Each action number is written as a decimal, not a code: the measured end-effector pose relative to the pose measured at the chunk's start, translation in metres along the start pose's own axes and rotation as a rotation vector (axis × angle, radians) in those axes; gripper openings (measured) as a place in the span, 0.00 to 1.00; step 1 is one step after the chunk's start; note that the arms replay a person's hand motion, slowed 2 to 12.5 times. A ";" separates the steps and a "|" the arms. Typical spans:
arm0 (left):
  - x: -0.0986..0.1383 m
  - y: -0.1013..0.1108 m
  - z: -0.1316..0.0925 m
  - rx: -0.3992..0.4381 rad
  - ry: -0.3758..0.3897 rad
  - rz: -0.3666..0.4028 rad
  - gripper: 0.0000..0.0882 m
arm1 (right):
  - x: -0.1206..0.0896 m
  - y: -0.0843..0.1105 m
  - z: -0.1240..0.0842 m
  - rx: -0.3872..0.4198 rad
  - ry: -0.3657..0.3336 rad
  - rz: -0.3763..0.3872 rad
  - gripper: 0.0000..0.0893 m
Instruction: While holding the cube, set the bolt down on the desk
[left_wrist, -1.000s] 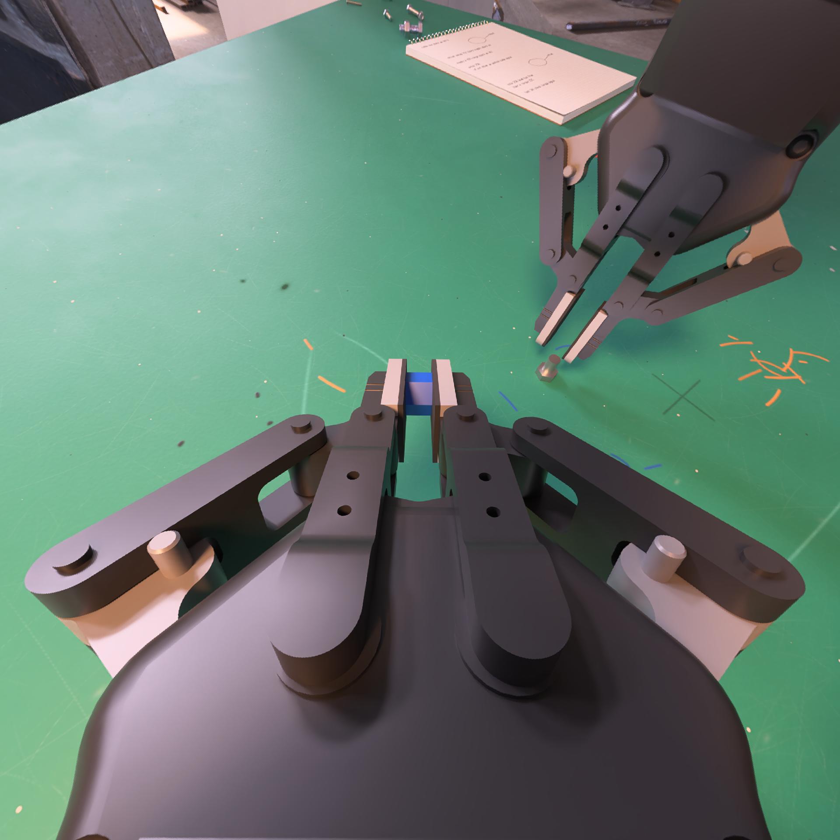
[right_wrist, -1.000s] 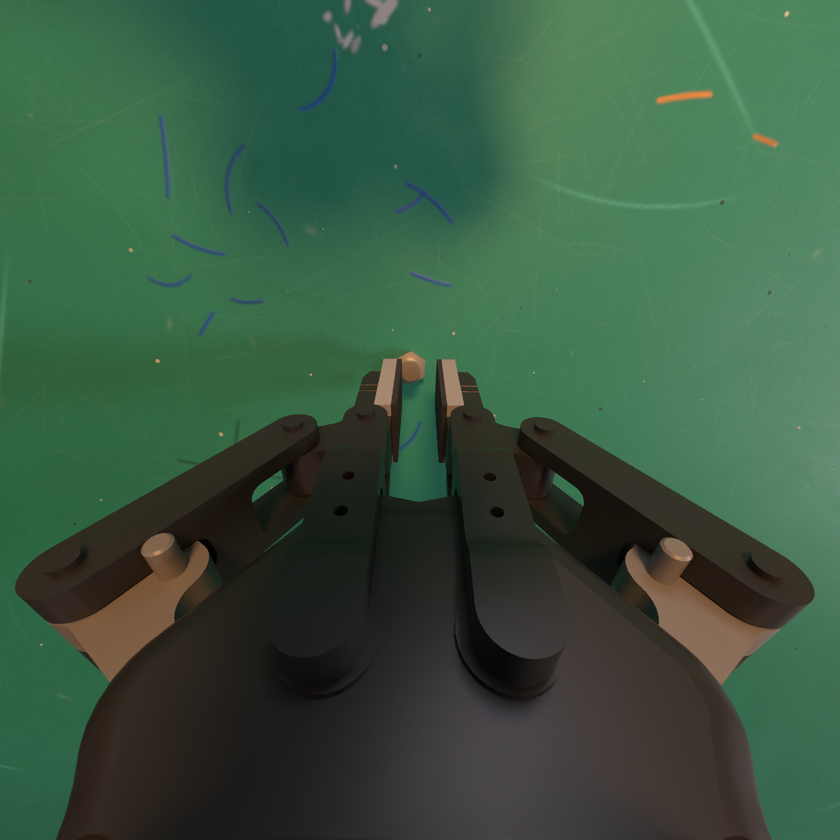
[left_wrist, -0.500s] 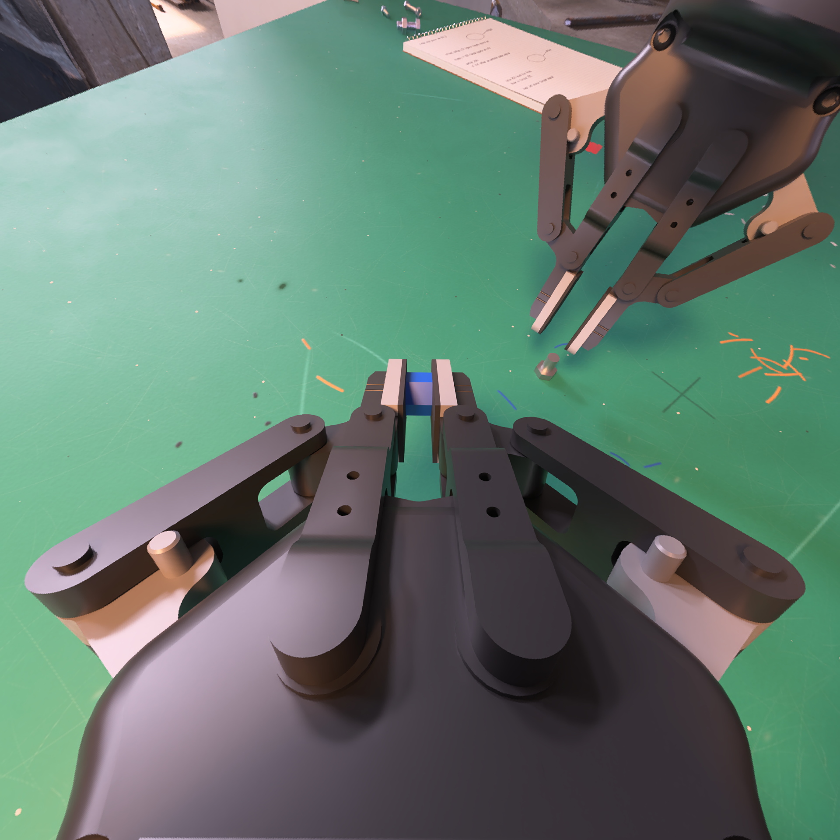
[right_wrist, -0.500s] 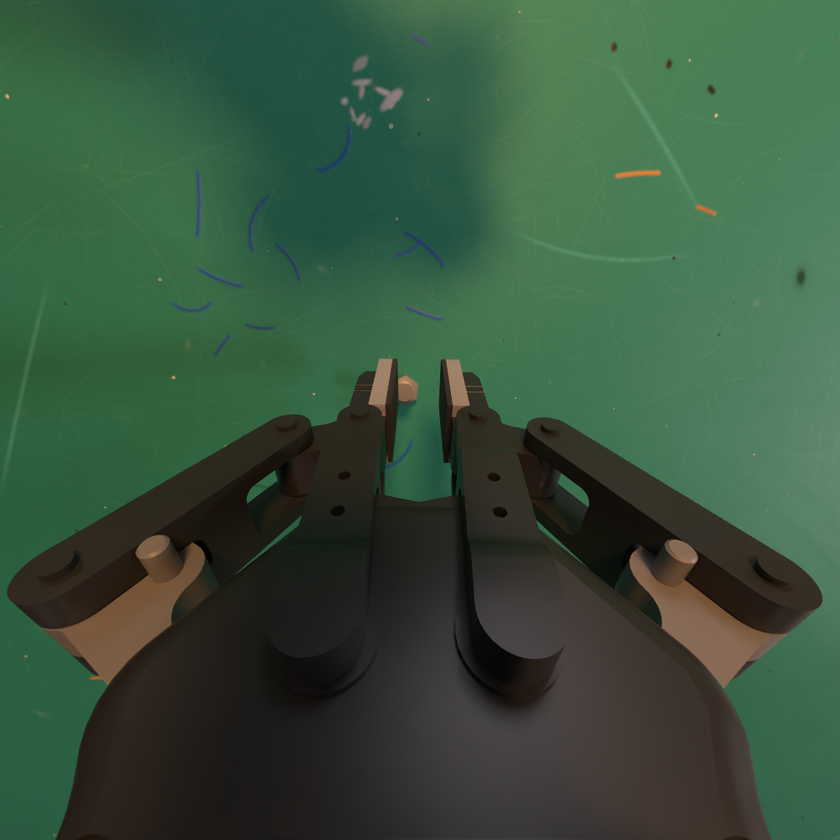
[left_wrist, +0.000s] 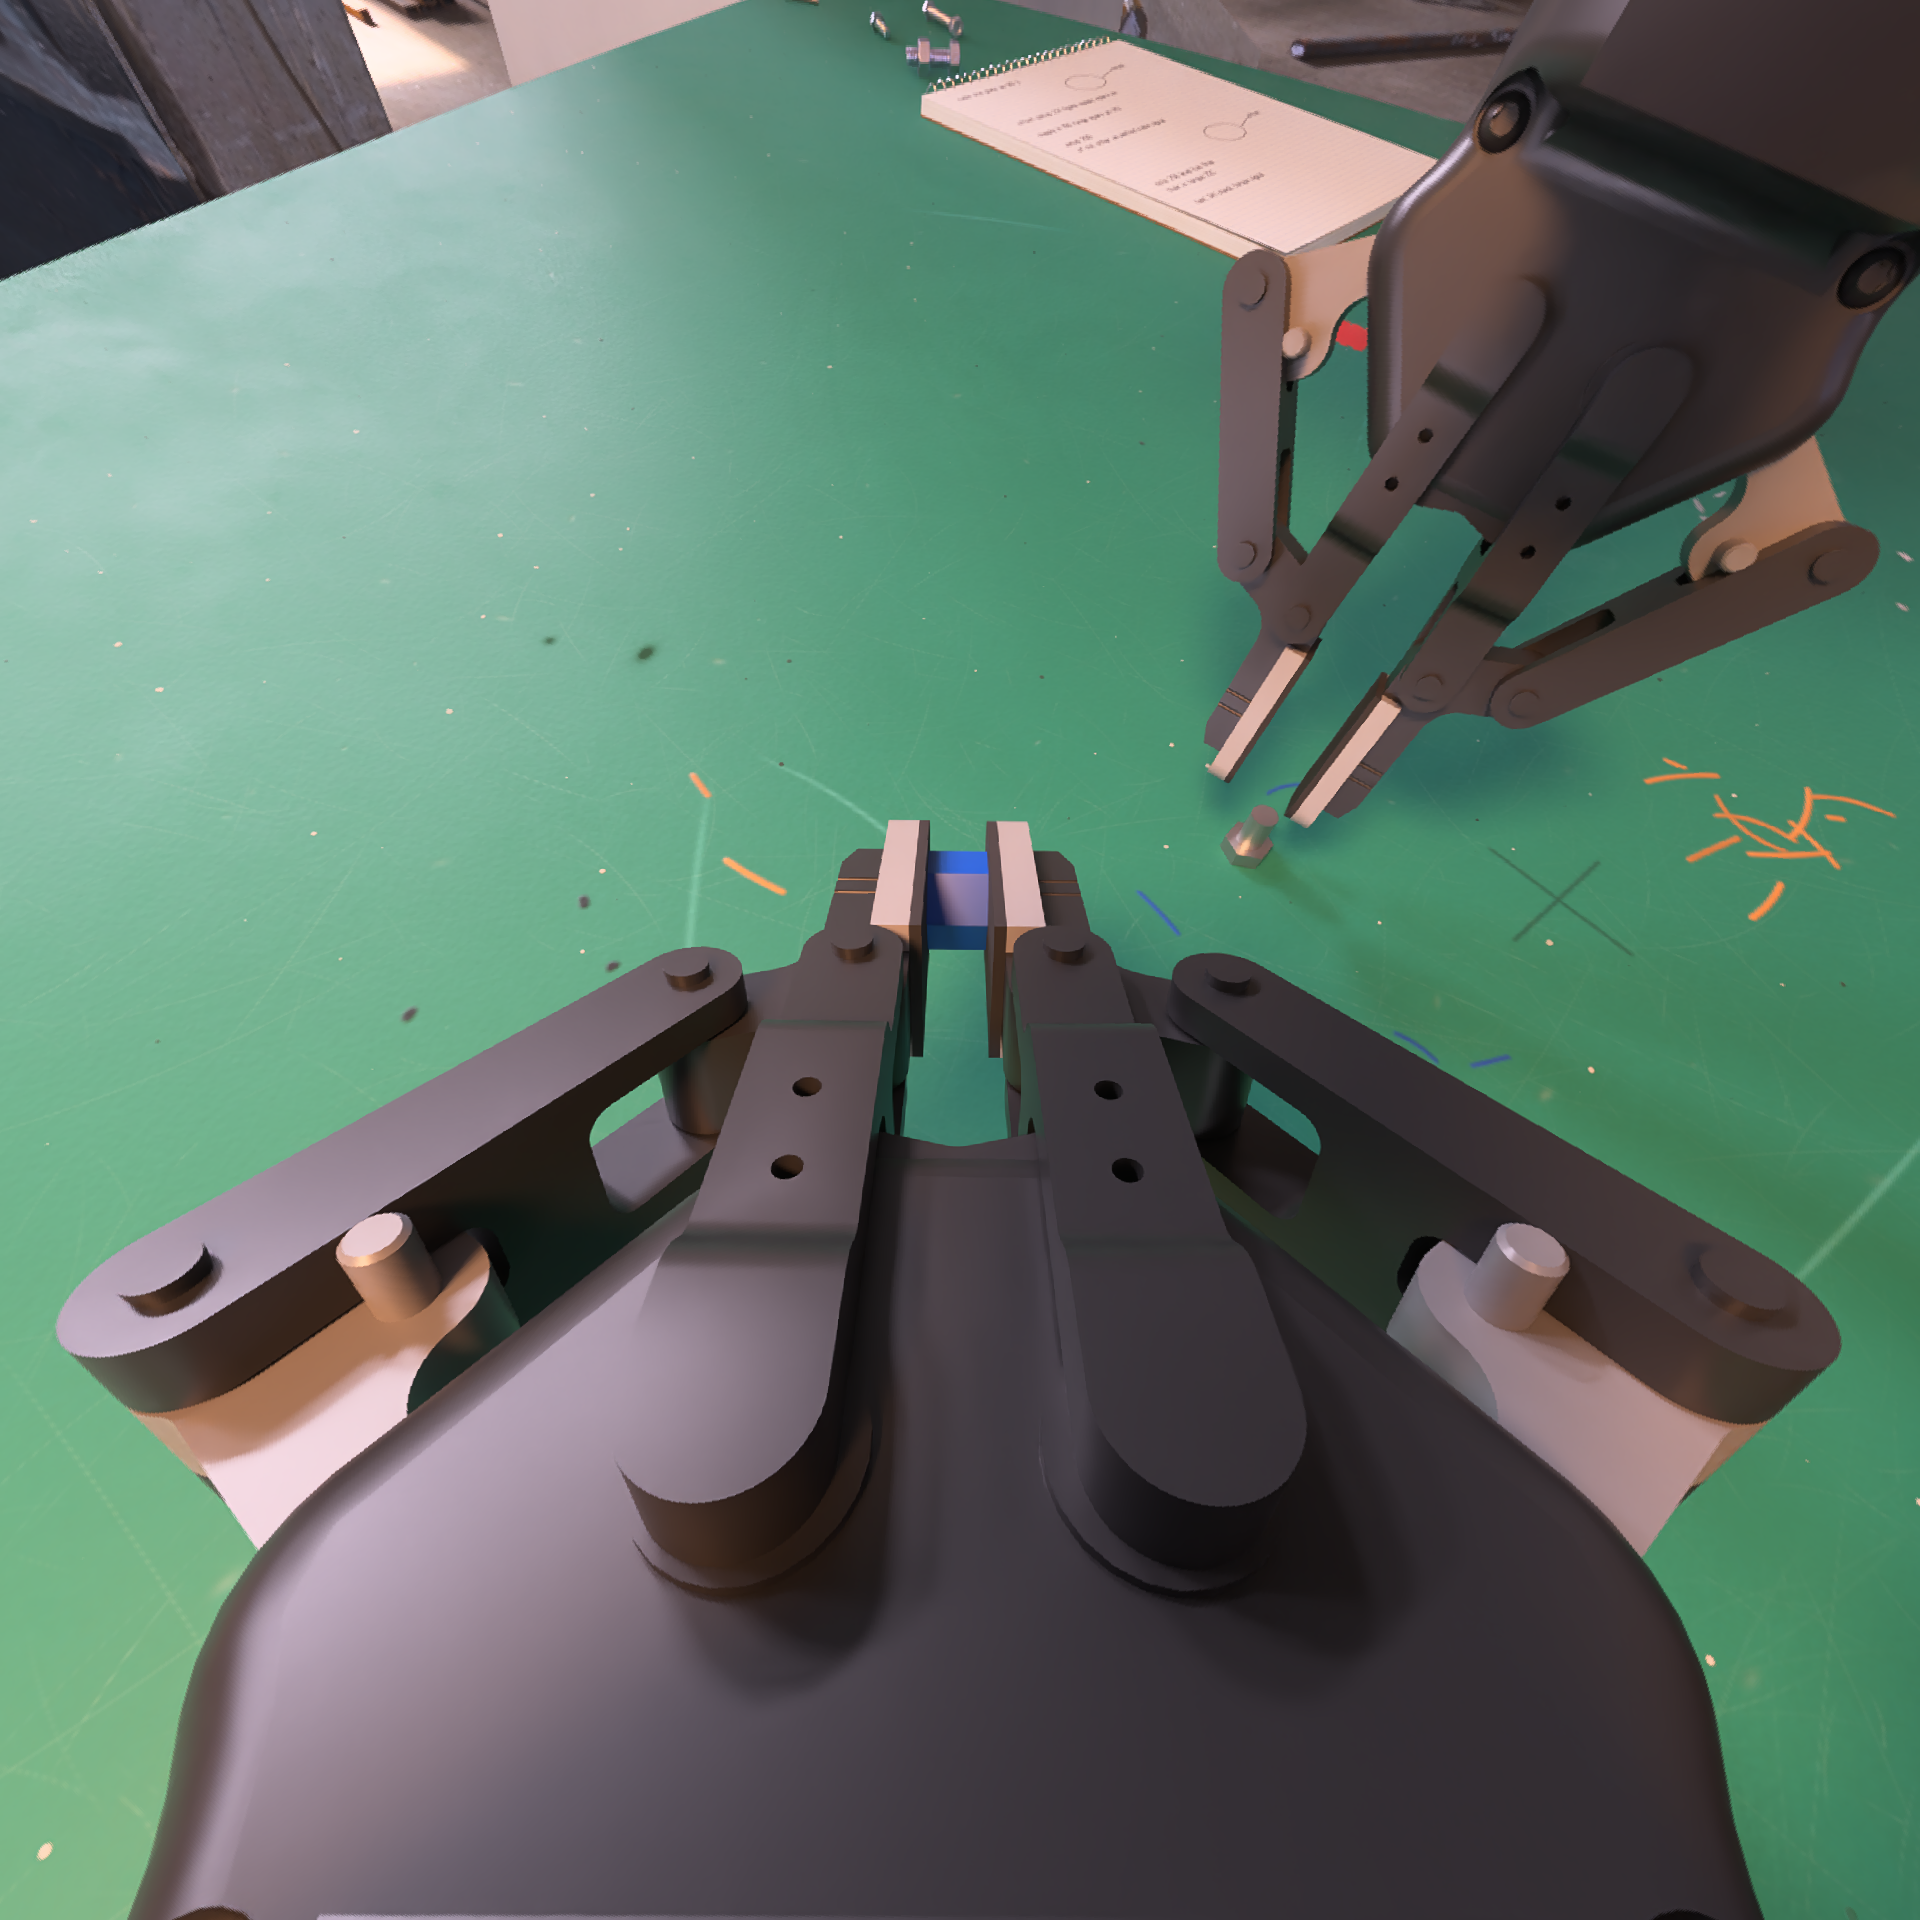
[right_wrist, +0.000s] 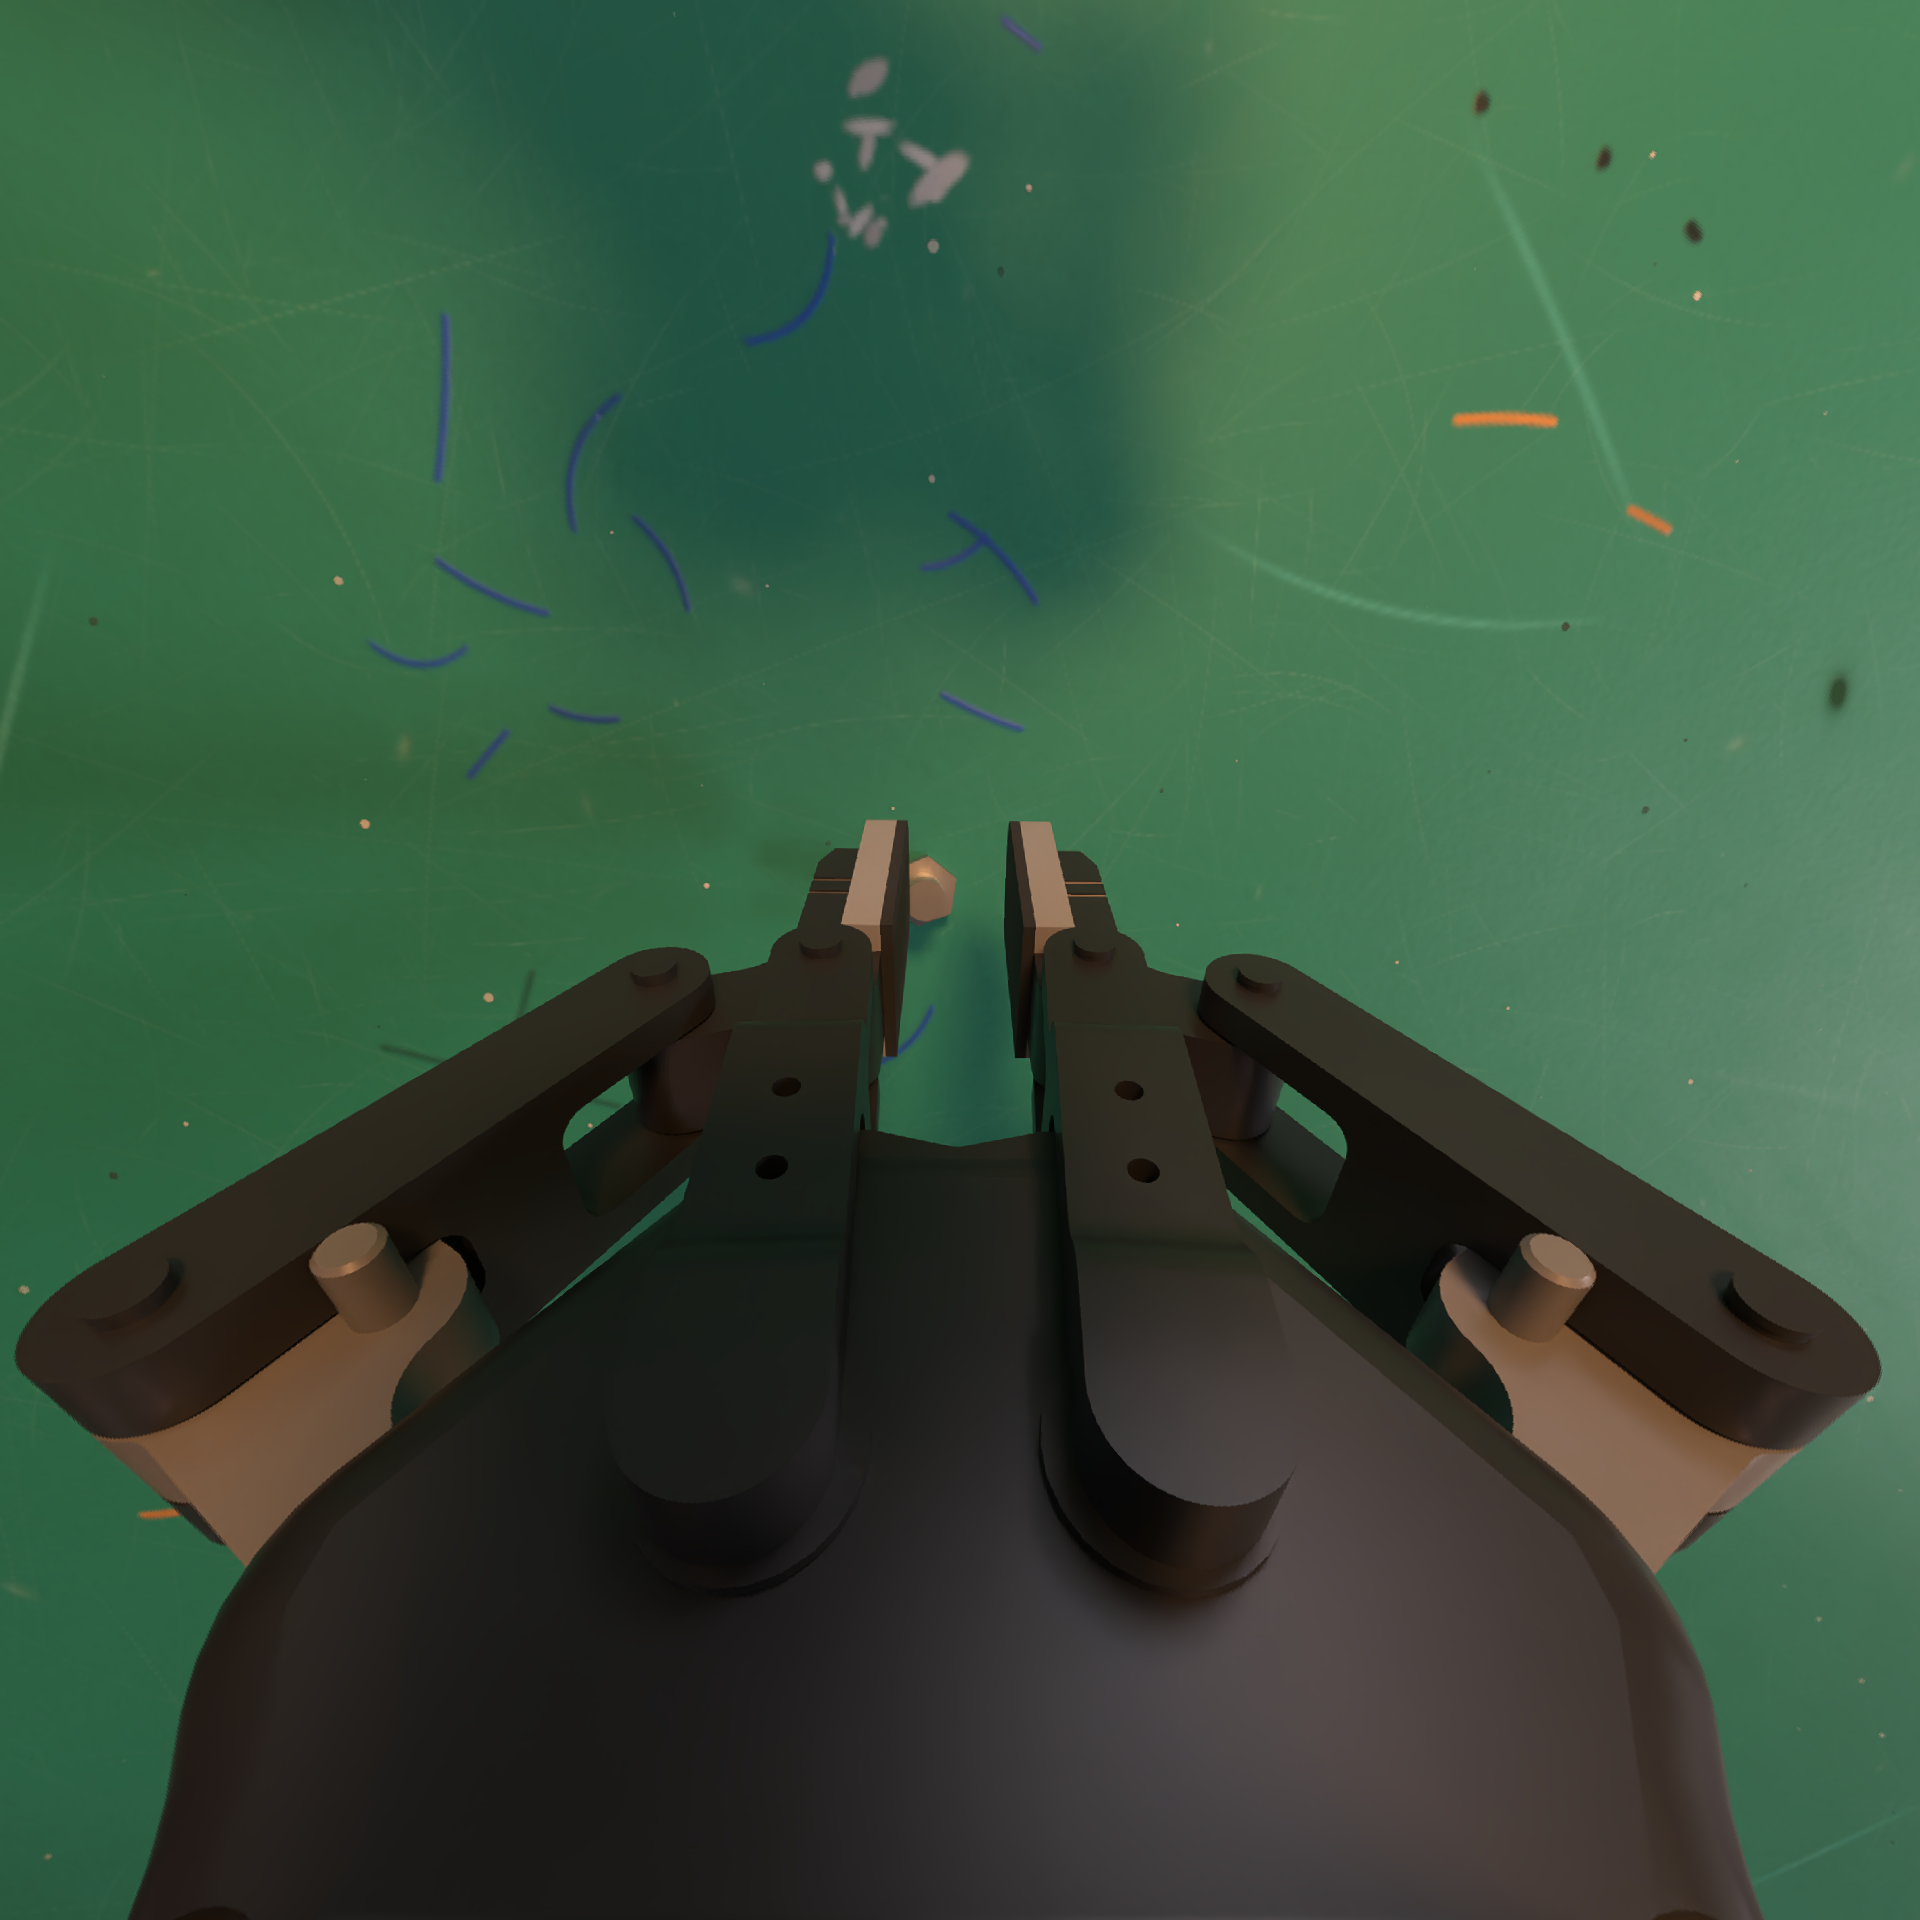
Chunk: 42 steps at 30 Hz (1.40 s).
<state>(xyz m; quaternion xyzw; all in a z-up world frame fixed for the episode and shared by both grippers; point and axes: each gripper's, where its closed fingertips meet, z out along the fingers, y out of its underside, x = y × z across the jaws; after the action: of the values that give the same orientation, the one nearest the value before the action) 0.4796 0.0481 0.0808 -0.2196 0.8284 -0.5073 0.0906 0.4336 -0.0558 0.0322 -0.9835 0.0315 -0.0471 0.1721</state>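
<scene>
Bolt (left_wrist: 1248, 837) lying on the green bench (left_wrist: 520, 520), just below the parted, empty jaws of the right gripper (left_wrist: 1259, 792). Left gripper (left_wrist: 957, 871): jaws clamped on the blue cube (left_wrist: 957, 896).

Lying on the surface (left_wrist: 520, 520) right of the cube (left_wrist: 956, 896): bolt (left_wrist: 1249, 837). Above the bolt: right claw (left_wrist: 1262, 795). Farther behind: notepad (left_wrist: 1164, 135).

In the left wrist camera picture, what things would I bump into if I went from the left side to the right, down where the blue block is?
Blue cube squeezed in the left gripper → small bolt lying on the green desk → the open right gripper just above it → orange scribbles.
</scene>
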 end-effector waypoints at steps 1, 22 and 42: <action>0.000 0.000 0.000 0.000 0.000 0.000 0.11 | 0.000 0.000 0.000 -0.004 -0.002 0.000 0.19; 0.001 0.000 0.000 -0.003 0.003 0.003 0.11 | -0.002 0.004 0.010 -0.061 -0.037 -0.011 0.17; 0.001 0.001 0.000 -0.006 0.004 0.003 0.11 | -0.001 0.003 0.010 -0.061 -0.035 -0.011 0.16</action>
<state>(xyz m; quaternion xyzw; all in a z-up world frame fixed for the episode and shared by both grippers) 0.4788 0.0479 0.0795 -0.2178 0.8305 -0.5049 0.0891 0.4331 -0.0550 0.0214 -0.9890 0.0245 -0.0297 0.1425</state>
